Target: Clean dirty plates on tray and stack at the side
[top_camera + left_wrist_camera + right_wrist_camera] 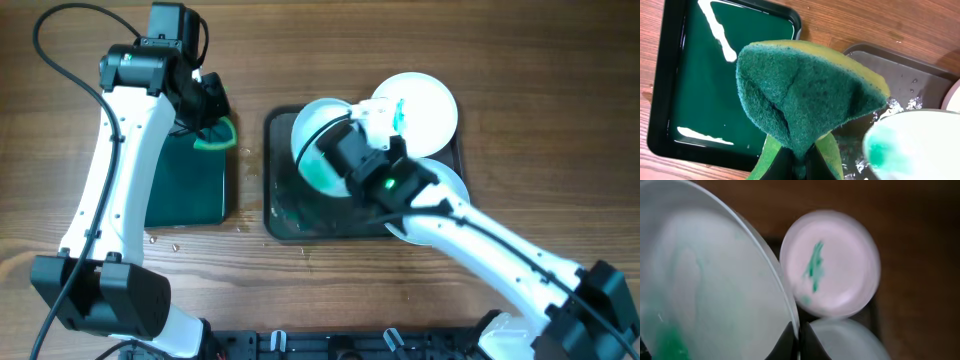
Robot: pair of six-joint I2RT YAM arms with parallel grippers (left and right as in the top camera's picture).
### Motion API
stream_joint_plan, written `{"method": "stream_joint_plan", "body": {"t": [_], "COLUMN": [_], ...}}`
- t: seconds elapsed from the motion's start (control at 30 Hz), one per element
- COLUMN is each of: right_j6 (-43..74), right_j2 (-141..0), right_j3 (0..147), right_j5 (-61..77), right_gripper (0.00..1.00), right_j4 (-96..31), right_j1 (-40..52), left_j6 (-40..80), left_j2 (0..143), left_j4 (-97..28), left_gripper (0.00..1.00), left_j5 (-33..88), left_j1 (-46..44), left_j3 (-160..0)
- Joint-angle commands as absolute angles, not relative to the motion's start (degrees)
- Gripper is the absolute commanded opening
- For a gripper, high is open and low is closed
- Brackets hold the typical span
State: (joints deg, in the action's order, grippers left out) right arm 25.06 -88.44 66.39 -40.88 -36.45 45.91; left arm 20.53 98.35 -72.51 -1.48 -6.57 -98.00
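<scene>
Overhead view: the right claw (345, 152) is clenched on the rim of a round white plate with a teal-green smear (312, 150). It holds the plate tilted on edge above the left half of the large dark grey rounded-rectangle tray (272, 205). Being round, the plate has no long axis; its smeared face seems turned up and left. The left claw (210, 108), clamped on a green and yellow scouring sponge (216, 136), hangs over the smaller dark green tray (185, 185). The held plate lies to its right, near but apart, so the left arm is nearer for wiping.

Left wrist view: the sponge (805, 95) is pinched at its base, with the blurred plate (920, 145) at lower right.

Right wrist view: the plate's (705, 280) rim sits between the dark fingers (790, 342), with a second white plate with a teal streak (830, 262) lying beyond
</scene>
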Motion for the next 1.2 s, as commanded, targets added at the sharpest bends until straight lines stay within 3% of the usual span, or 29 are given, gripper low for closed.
{"method": "stream_joint_plan", "body": {"t": [0.0,0.33,0.7,0.83,1.03,1.17], "right_j6": [13.2,-18.3,-20.6,-14.9,21.7,27.4], "right_j2": [-86.3,-86.4,-86.4,-86.4,-86.4,-85.8], "right_j3": [67.5,67.5,67.5,66.7,66.7,66.7], "right_j5": [-65.5,-84.7,-84.2,-79.4,-48.6,-25.1], "right_gripper": [0.04,0.04,0.04,0.04,0.04,0.04], "right_j4": [-31.5,-7.8,-3.9,-7.0,-31.3,-32.5], "right_j1": [51.9,60.0,60.3,60.3,55.6,46.8], "left_j6": [21.4,21.4,21.5,21.4,21.5,21.5], "left_j2": [98.0,98.0,98.0,98.0,98.0,98.0], "left_j4": [-72.5,-72.5,-72.5,-72.5,-72.4,-71.9], "left_gripper": [0.04,0.04,0.04,0.04,0.04,0.04], "left_j5": [-1.8,-1.8,-1.8,-1.8,-1.8,-1.0], "left_j1": [-6.5,-6.5,-6.5,-6.5,-6.5,-6.8], "left_j3": [-98.6,-98.6,-98.6,-98.6,-98.6,-98.6]}}
